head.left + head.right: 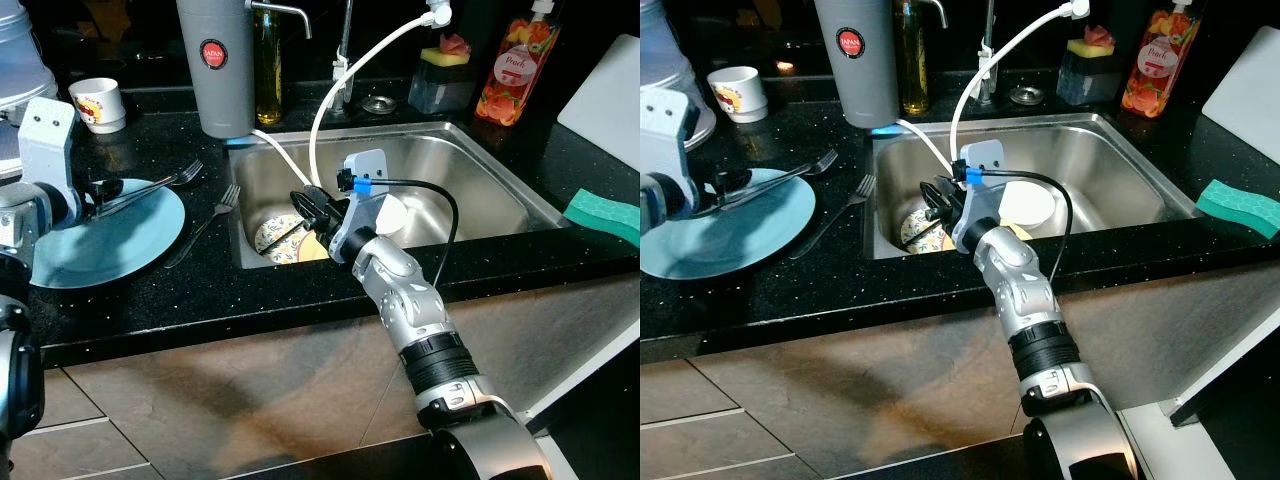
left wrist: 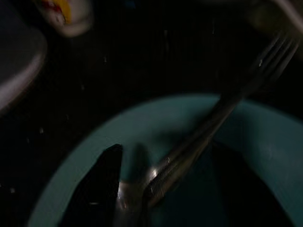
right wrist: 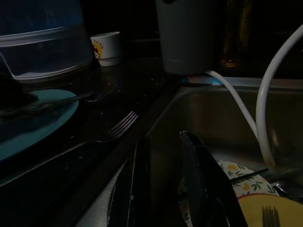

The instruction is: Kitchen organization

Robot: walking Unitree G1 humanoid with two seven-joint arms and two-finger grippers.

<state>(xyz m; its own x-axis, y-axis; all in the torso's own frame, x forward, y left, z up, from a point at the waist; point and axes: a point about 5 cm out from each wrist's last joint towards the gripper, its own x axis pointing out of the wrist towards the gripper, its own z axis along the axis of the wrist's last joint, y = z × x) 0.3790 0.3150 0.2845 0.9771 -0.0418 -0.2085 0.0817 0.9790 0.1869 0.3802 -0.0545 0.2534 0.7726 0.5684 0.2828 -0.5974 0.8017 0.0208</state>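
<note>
My left gripper [image 1: 100, 195] hovers over the light blue plate [image 1: 110, 245] on the black counter, open around the handle of a fork [image 1: 165, 183] whose tines reach past the plate's far rim. In the left wrist view the fork [image 2: 227, 104] runs out over the plate [image 2: 270, 142]. A second fork [image 1: 205, 225] lies on the counter between the plate and the sink. My right gripper [image 1: 308, 205] is over the steel sink [image 1: 480, 170], open with nothing between its fingers [image 3: 139, 189], above a floral plate [image 1: 272, 238] and a yellow plate [image 3: 265, 210].
A white bowl [image 1: 392, 212] sits in the sink behind my right wrist, and white hoses [image 1: 320, 120] hang into it. Along the back stand a grey tumbler [image 1: 215, 65], a small cup [image 1: 98, 103] and a soap bottle [image 1: 515, 70]. A green sponge [image 1: 605, 212] lies right.
</note>
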